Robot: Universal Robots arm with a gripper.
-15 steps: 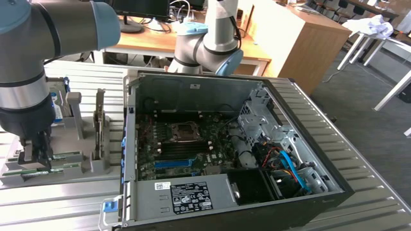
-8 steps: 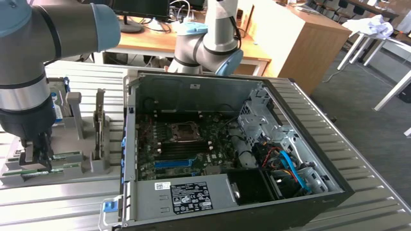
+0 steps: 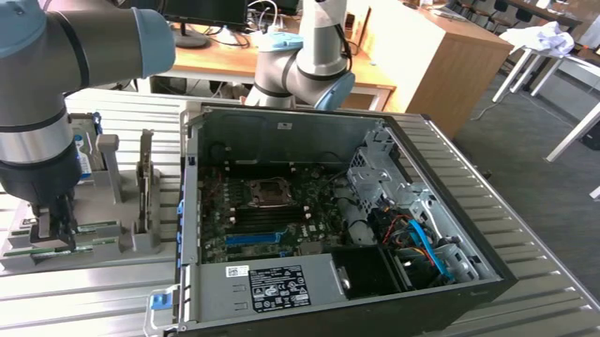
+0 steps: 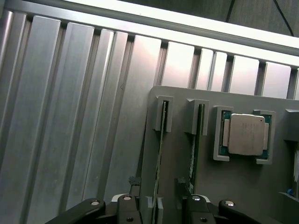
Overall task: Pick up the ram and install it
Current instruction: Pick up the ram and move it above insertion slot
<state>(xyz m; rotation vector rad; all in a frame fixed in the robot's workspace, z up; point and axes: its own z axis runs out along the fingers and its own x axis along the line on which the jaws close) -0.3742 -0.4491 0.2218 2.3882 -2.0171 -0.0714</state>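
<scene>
Gripper (image 4: 159, 211): jaws spread wide, low over the grey holder (image 4: 233, 186). Nothing pinched.

Ram (image 4: 160, 158): thin green stick standing on edge in a slot of the holder, seen edge-on. Its near end runs down between the two spread jaws. Cannot tell whether either jaw touches it.

Second stick (image 4: 193, 163): same kind, on edge in the neighbouring slot, parallel to the ram and just beside it. It lies close by the outer side of one jaw.

Processor (image 4: 245, 134): square, silver-topped, lying flat in its own framed pocket of the holder, beyond the second stick and apart from both sticks.

Exterior view: the arm (image 3: 38, 105) comes down on the exterior view's left, the gripper reaching the near end of the holder. A dark card (image 3: 146, 175) stands upright in the holder, farther toward the exterior view's right than the gripper.

Computer case (image 3: 281, 137): side panel off, lying open on the table just beside the holder, on the exterior view's right of it. The green board (image 3: 267, 221) inside is exposed, with a square socket near its middle and long dark slots below that.

Table (image 4: 70, 116): ribbed aluminium slats, carrying both the holder and the case.
</scene>
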